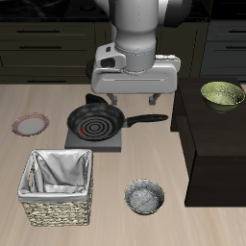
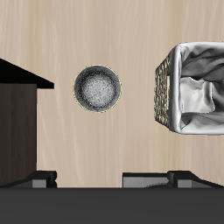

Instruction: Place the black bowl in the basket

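Pale wooden tabletop (image 1: 192, 216) fills the exterior view, with dark cabinet fronts (image 1: 48, 38) across the top of the frame. At lower centre sits the small round black bowl with a grey speckled inside (image 1: 145, 198), upright on the wood. At lower left stands the square woven beige wicker basket with a white-grey cloth lining (image 1: 61, 186), near the bowl but apart from it. Above them, at centre, a black frying pan with red rings (image 1: 96, 122) rests on a grey square stove plate (image 1: 94, 140). A flat reddish-rimmed plate (image 1: 30, 124) lies at the left edge. At upper right, a green-yellow bowl (image 1: 222, 94) sits on a dark cabinet block (image 1: 216, 144). My two-finger gripper (image 1: 134, 100) hangs over the pan, holding nothing; I cannot tell how wide it stands.

From the wrist view, the bowl (image 2: 97, 88) lies alone on bare wood, with the basket (image 2: 191, 89) beside it and the dark block (image 2: 17, 122) on its other side. My fingertips (image 2: 45, 178) show dark and blurred, nothing between them.
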You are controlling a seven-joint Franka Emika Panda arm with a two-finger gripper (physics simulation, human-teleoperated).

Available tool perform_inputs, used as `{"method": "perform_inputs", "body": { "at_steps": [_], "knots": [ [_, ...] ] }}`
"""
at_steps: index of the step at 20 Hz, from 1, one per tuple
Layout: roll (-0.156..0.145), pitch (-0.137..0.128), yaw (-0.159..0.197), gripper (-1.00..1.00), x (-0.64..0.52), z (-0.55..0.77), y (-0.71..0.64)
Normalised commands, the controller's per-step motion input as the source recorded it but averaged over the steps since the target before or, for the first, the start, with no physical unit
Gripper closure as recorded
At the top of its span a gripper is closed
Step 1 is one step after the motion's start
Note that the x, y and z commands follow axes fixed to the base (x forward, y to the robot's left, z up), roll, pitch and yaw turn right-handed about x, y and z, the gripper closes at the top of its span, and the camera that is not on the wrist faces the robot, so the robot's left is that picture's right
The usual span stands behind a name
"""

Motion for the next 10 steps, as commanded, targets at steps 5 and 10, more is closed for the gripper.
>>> {"method": "perform_inputs", "body": {
  "at_steps": [5, 10],
  "knots": [
    [-0.009, 0.004, 0.002, -1.00, 0.33, 0.04, -0.17],
    [-0.024, -0.004, -0.011, -1.00, 0.37, 0.04, -0.22]
  ]
}}
